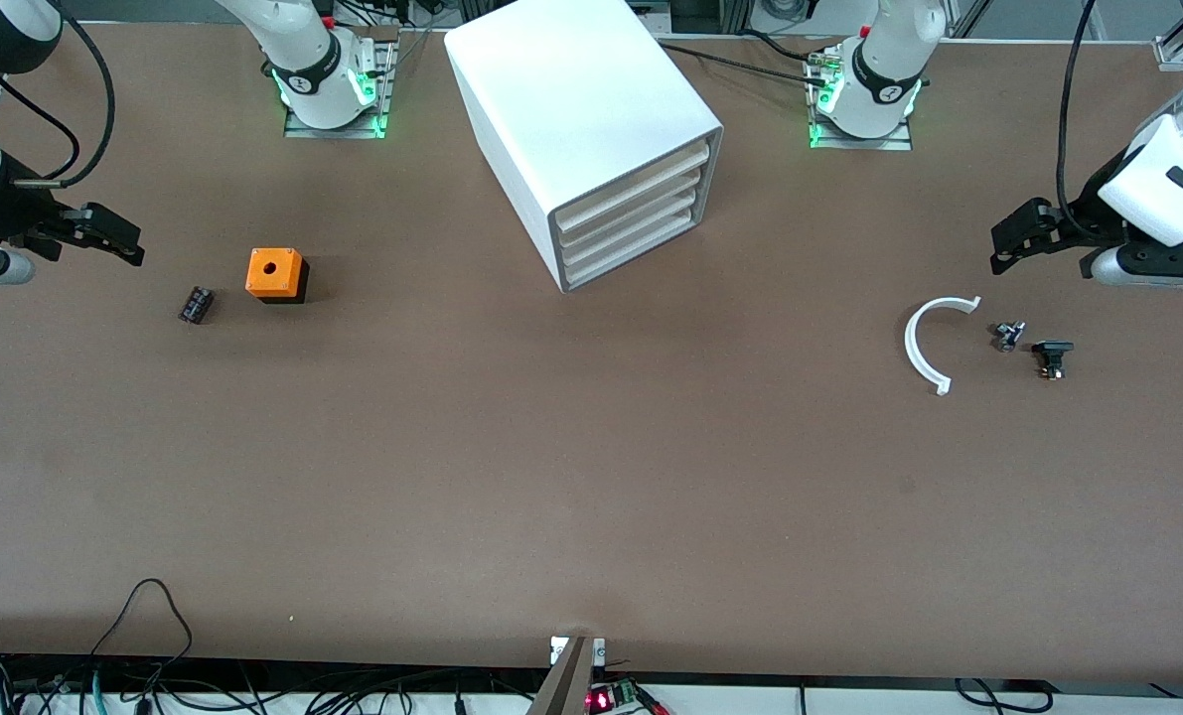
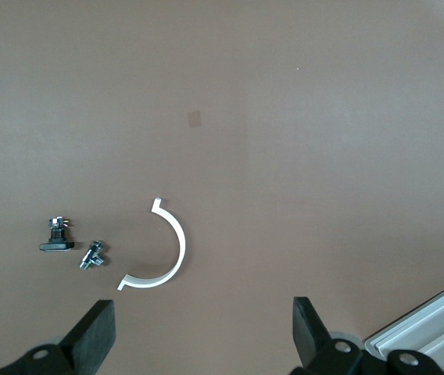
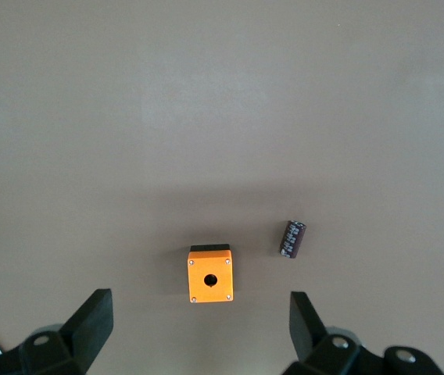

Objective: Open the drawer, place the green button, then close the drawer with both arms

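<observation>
Drawer (image 1: 641, 241), lowest of three in the white cabinet (image 1: 576, 109) at the desk's (image 1: 591, 477) bases' edge, sits closed, fully seen only from the front; wrist views show left pincer (image 2: 202, 332) and right pincer (image 3: 198, 328) wide open, empty.

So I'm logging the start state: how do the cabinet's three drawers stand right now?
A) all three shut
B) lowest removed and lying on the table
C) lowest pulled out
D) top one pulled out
A: on the white cabinet all three drawer fronts, the lowest drawer included, sit flush in its open face, none pulled out.
</observation>
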